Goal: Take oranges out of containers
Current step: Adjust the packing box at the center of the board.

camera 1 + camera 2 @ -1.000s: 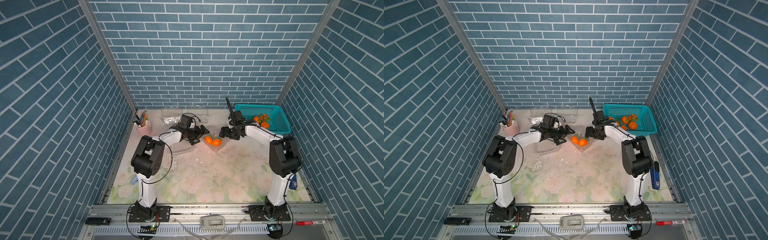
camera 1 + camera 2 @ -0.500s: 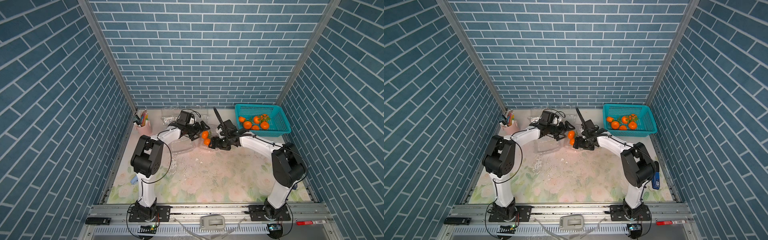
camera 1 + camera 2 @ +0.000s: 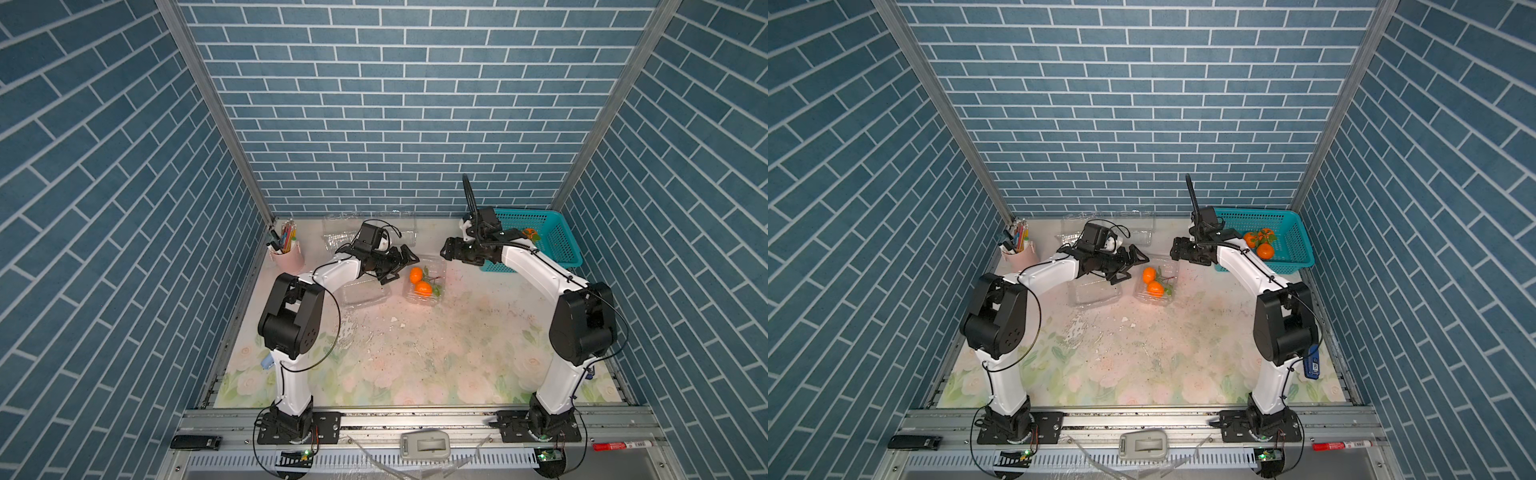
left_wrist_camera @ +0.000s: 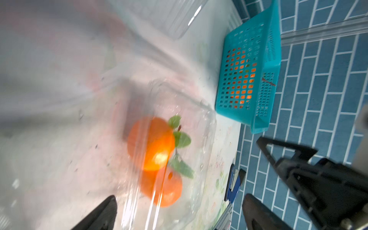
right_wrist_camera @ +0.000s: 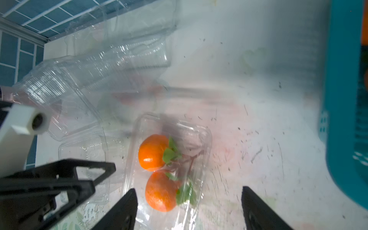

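**Top views.** My left gripper [image 3: 400, 268] hangs over the table [image 3: 415, 353] with its jaws wide apart, holding nothing. It is just beside a clear box [image 3: 437, 266] that contains two oranges [image 3: 423, 288] joined by a leafy twig. My right gripper [image 3: 444, 251] hovers at the box's other side, jaws also apart and empty, so the box lies between my two grippers. A teal basket [image 3: 561, 245] stands behind my right arm. In a top view, more oranges [image 3: 1258, 243] lie inside it. Empty boxes [image 3: 363, 295] lie under and behind my left arm (clear plastic, so their edges are hard to trace).

**Left wrist view.** Beyond my left fingers [image 4: 99, 213], which are spread wide, the two oranges [image 4: 151, 143] lie in the box [image 4: 207, 123]. The picture is blurred, and I cannot tell whether a lid covers them. Orange shows through the basket [image 4: 249, 111] wall.

**Right wrist view.** My right fingers [image 5: 258, 209] stand well apart and grip nothing. The box [image 5: 199, 135] and its oranges [image 5: 153, 152] lie beyond them. My left gripper [image 5: 101, 177] shows beside the box, and the empty boxes [image 5: 59, 85] lie behind it.
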{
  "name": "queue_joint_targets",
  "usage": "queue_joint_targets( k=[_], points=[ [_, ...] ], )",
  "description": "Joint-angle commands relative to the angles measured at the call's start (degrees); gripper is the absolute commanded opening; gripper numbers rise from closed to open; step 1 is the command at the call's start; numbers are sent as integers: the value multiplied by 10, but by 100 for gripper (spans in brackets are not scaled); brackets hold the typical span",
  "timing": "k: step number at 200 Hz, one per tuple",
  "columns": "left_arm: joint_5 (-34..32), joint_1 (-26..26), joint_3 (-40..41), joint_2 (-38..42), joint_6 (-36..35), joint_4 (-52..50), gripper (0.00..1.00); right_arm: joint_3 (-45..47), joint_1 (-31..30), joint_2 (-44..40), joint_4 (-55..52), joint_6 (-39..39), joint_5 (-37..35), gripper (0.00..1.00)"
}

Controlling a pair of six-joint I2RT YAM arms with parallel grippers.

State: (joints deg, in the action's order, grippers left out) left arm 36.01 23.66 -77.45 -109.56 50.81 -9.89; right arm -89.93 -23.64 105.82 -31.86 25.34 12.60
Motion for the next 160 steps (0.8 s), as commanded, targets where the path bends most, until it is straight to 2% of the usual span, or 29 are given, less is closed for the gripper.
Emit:
queue_joint_targets(
  k=[1, 32, 55, 90, 132, 160],
  points=[
    [-46, 22, 71, 81, 75, 54, 99, -46, -5, 57, -15, -71, 0, 82],
    [-96, 41, 116, 124, 114, 50, 99, -110, -5, 123, -13, -104, 20, 82],
    [-101, 53, 152, 126, 161, 67, 99, -149, -8, 167, -8, -113, 45, 82],
    [-135, 85, 172, 138, 170, 44, 99, -193, -25, 216, -22, -116, 64, 82],
    [-100, 91, 187, 100, 204, 111, 99, -203, -33, 226, -25, -109, 72, 81],
    [-99, 86, 179, 84, 192, 120, 99, -188, -33, 216, -22, -104, 81, 81]
  ],
)
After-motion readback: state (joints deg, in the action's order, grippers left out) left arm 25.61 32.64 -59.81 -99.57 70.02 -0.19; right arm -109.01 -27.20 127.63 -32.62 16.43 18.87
